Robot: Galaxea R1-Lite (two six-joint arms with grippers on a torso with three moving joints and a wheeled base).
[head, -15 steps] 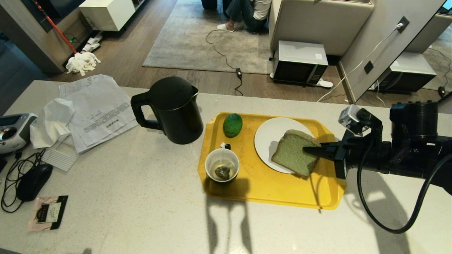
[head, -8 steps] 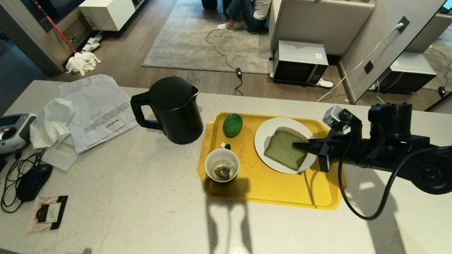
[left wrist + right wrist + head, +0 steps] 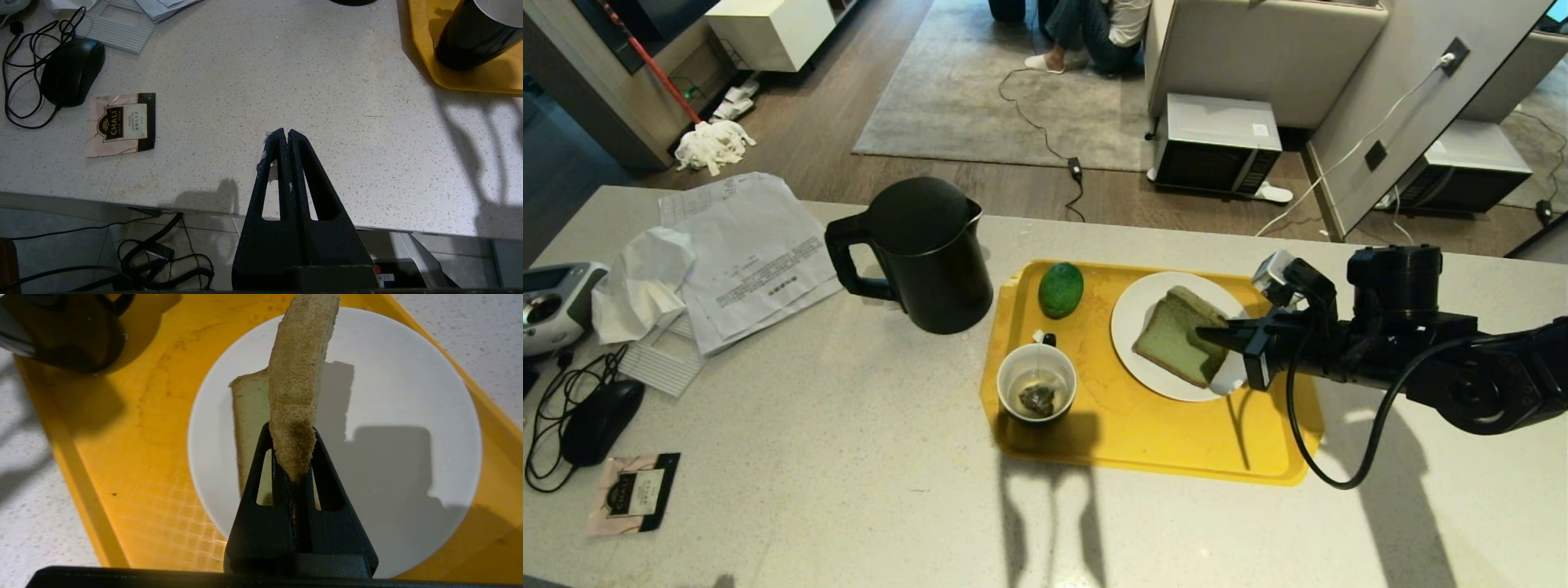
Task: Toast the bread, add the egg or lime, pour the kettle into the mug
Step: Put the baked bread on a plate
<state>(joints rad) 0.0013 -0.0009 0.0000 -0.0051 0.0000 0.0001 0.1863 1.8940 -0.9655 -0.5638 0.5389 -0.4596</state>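
Reaching in from the right in the head view, the right gripper [image 3: 1217, 336] is clamped on the edge of the bread [image 3: 1174, 341], which tilts over the white plate [image 3: 1143, 304] on the yellow tray [image 3: 1127, 425]. The lime [image 3: 1061, 289] lies at the tray's far left corner, the mug [image 3: 1036, 382] with a teabag sits at its near left, and the kettle [image 3: 923, 253] stands on the counter just left of the tray.

From the left wrist, the left gripper [image 3: 284, 134] hangs with fingers pressed together and empty above the counter's near edge, with a tea sachet [image 3: 121, 124] and a mouse [image 3: 71, 71] nearby.

From the right wrist, the bread [image 3: 300, 371] stands on edge between the pinching fingers [image 3: 261, 457] above the plate [image 3: 408, 396].
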